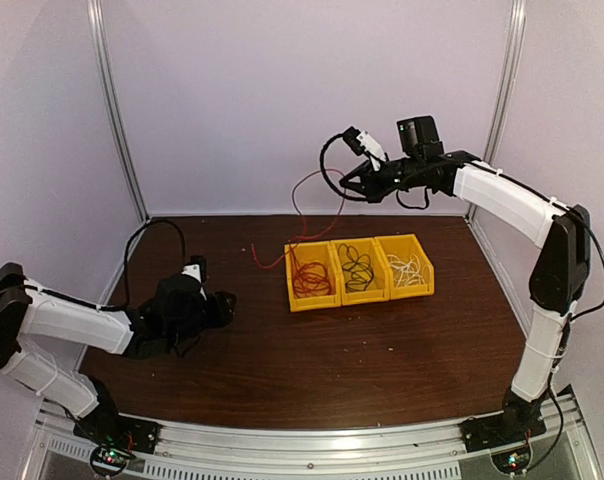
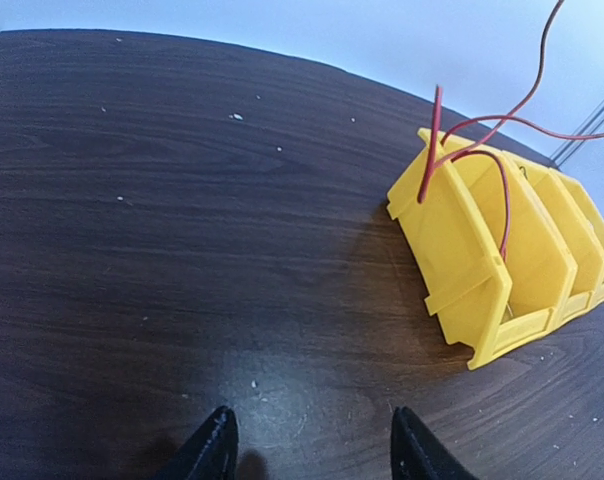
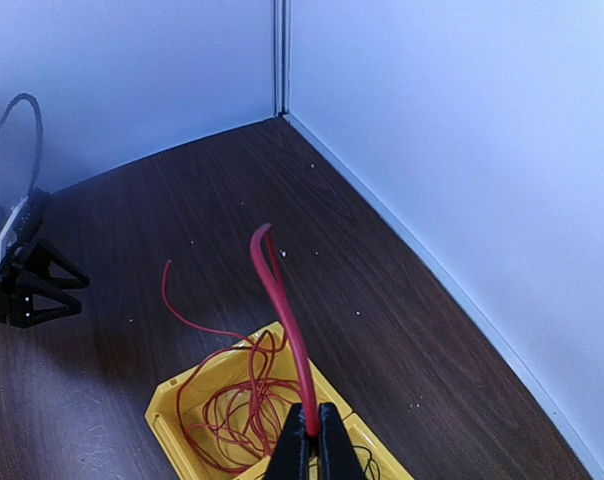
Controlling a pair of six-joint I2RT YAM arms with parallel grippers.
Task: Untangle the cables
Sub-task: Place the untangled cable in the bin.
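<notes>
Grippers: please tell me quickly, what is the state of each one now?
Left gripper: open, fingers apart, holding nothing.
Right gripper: closed, holding the red cable.

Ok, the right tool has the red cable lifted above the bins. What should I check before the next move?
1. Grip on the red cable: ok; the right tool is shut on it.
2. Red cable out of its bin: not ok; most loops lie in the left bin, and one end trails onto the table.
3. Black cable and white cable kept apart: ok; each lies in its own bin.
4. Left tool out of the way: ok; it is open, empty and low over the table, left of the bins.
5. Red strand snagged on the bin rim: cannot tell.
</notes>
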